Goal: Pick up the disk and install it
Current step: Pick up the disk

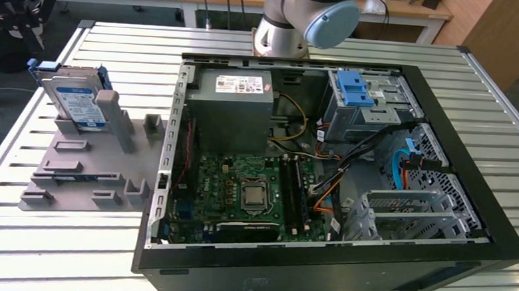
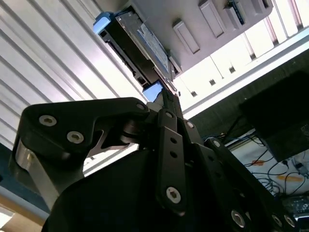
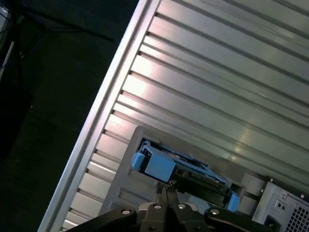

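Landmark: I took the open computer case (image 1: 324, 272) as my reference. It lay on its side on the slatted metal table (image 1: 32, 253).

Disk: the disk (image 1: 73, 102) stood on edge in a grey fixture tray (image 1: 80, 169). This was outside the case, just off its wall on the exterior view's left. The blue-and-white label faced the camera, with blue rails at its ends.

Arm: the arm (image 1: 302, 18) rose from the table just behind the case's far wall.

Tool: in the second wrist view the gripper (image 2: 166, 96) had its two fingers pressed together with nothing between them. The first wrist view gave me the same clenched, empty gripper (image 3: 165, 186).

Tool versus disk: in both wrist views the tips lined up with one blue rail of the disk (image 3: 181, 166). I could not tell the gap from those angles. The exterior view had the disk standing untouched in its slot.

Exterior view extras: it gave me the case interior, with a grey power supply box (image 1: 234, 111), a green motherboard (image 1: 239, 191) and a blue latch bracket (image 1: 355, 90) on the drive cage.

First wrist view extras: one perforated corner of the case (image 3: 285, 208) sat just beside the tray.

Second wrist view extras: the tray's raised blocks (image 2: 186, 36) lay beyond the disk (image 2: 140, 46).
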Robot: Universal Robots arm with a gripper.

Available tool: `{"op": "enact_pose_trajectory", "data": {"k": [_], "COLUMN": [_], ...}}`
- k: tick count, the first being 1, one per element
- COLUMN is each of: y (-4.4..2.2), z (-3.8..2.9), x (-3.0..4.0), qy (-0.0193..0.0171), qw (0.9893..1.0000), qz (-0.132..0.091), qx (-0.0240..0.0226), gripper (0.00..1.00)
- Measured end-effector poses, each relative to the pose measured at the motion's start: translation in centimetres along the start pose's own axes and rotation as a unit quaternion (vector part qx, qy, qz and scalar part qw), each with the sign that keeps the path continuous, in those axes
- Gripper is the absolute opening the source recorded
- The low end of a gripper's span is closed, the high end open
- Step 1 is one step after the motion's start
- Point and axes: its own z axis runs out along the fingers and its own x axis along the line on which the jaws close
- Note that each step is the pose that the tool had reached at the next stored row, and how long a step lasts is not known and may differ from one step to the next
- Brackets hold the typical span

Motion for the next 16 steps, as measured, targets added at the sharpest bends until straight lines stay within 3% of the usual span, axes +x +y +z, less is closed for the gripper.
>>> {"op": "enact_pose_trajectory", "data": {"k": [3, 7, 16], "y": [0.00, 0.00, 0.00], "z": [0.02, 0.03, 0.05], "x": [0.00, 0.00, 0.00], "qy": [0.0006, 0.0015, 0.0033], "qw": [0.9997, 0.9986, 0.9938], "qz": [-0.024, -0.054, -0.111], "qx": [0.0005, 0.0014, 0.0031], "gripper": [0.11, 0.11, 0.11]}}
